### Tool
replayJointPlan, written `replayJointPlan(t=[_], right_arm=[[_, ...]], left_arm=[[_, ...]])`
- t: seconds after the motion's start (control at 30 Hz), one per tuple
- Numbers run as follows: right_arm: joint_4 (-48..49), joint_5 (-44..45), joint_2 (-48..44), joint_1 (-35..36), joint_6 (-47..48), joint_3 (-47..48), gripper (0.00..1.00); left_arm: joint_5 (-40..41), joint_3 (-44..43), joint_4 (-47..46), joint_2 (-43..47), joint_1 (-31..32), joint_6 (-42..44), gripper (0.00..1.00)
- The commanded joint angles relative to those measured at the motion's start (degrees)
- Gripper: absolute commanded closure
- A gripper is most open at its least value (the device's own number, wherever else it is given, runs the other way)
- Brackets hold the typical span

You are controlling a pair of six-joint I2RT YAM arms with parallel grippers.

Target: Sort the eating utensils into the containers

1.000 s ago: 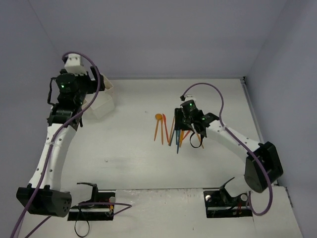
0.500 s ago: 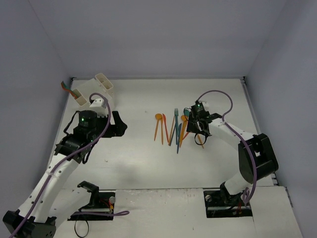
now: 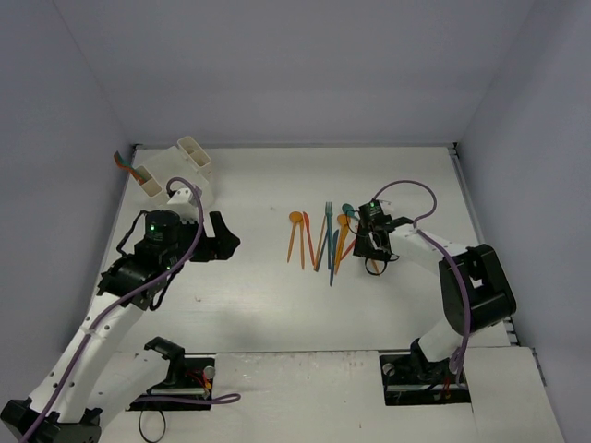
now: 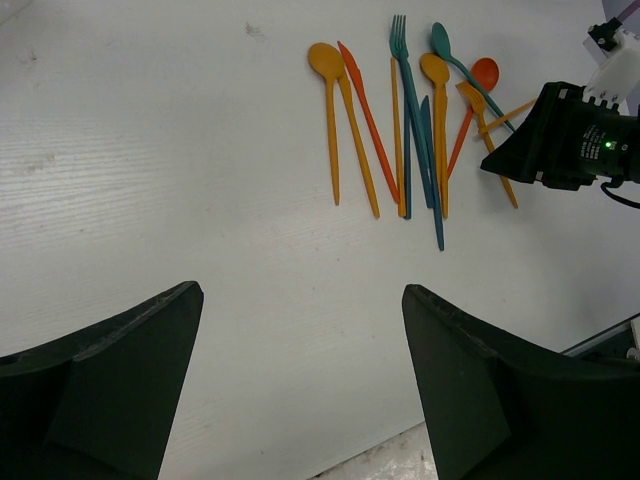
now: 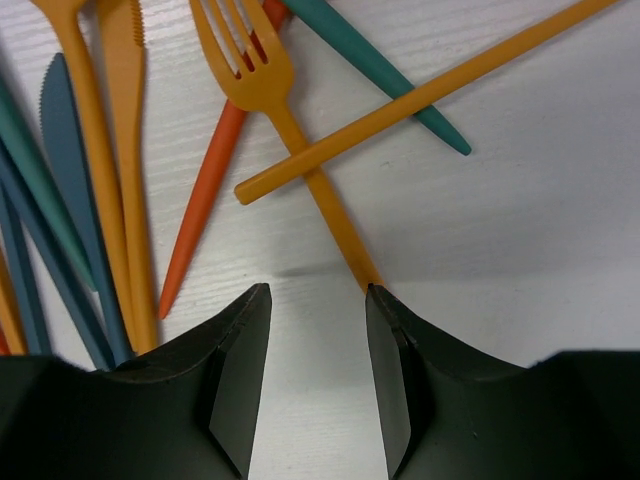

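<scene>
Picking is the step in hand, as I read it. My right end effector (image 5: 317,292) hangs low over the near right edge of the utensils (image 3: 323,238), its fingers (image 5: 240,370) a modest gap apart and gripping nothing. The tail of the orange fork (image 5: 290,130) runs in under the right one. Just beyond my fingertips an orange handle (image 5: 430,90) crosses that fork, and a red handle (image 5: 205,190) and a teal handle (image 5: 380,70) fan out farther on. My left end effector (image 4: 302,290) hovers over bare tabletop (image 4: 150,180) left of the heap, spread wide and empty. The containers (image 3: 175,171) sit at the far left corner, well apart from the utensils; I cannot tell what they hold. Next I should centre on the fork's tail, settle down and close short of the crossing handle, then lift gently so that neighbour is not dragged along. The carry to the far left looks long for my right arm.
</scene>
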State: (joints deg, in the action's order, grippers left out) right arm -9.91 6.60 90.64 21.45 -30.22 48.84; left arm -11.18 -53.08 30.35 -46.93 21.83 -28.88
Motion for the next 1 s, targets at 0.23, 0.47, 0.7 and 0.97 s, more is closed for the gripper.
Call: replayJointPlan(t=[0.23, 0.47, 0.7, 0.97], right_arm=[[0.9, 3.9, 2.1, -1.1, 1.5, 0.9, 0.6], [1.8, 0.2, 3.4, -0.9, 2.7, 0.7, 0.72], [3.2, -3.3, 3.8, 0.8, 3.7, 0.7, 0.98], [3.2, -2.4, -0.6, 5.5, 4.8, 2.8, 1.0]], left_arm=[[-1.0, -1.1, -1.1, 2.8, 0.5, -1.3, 0.21], [-0.9, -0.5, -1.0, 3.3, 0.5, -2.0, 0.22], [-1.2, -1.1, -1.0, 3.2, 0.5, -2.1, 0.21], [-1.9, -2.0, -1.2, 2.9, 0.7, -2.9, 0.21]])
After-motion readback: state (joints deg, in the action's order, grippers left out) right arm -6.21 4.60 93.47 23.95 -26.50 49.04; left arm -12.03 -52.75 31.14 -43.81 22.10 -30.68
